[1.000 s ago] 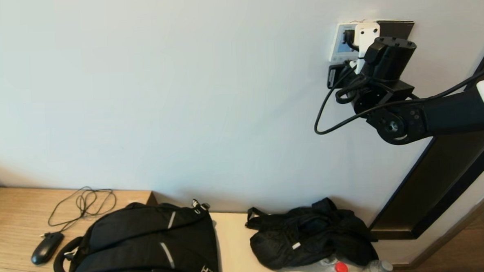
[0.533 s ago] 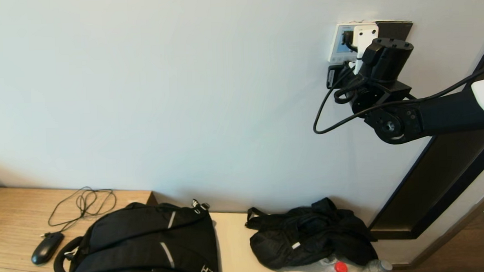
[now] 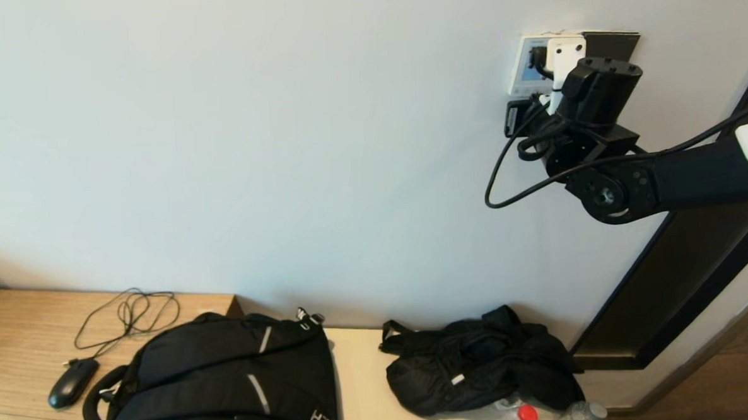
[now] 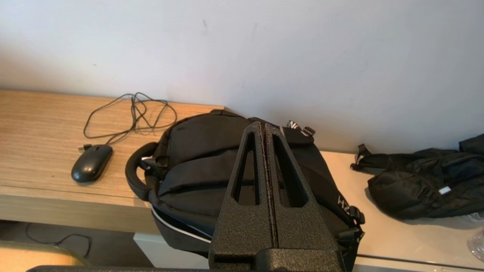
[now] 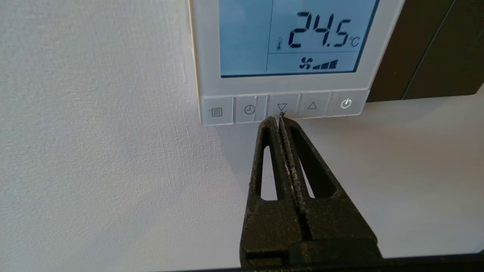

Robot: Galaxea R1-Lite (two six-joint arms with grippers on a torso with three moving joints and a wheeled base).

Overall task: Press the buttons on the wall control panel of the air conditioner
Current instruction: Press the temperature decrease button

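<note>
Right wrist view shows my right gripper [image 5: 280, 118], fingers pressed together and empty, tip at the down-arrow button [image 5: 282, 107]; next I judge a gentle push.

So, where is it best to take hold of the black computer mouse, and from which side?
Judging by shape, grip the mouse across its narrow body, jaws on its two long sides, coming from above. It lies flat on the wooden desk; its cable trails toward the wall.
</note>
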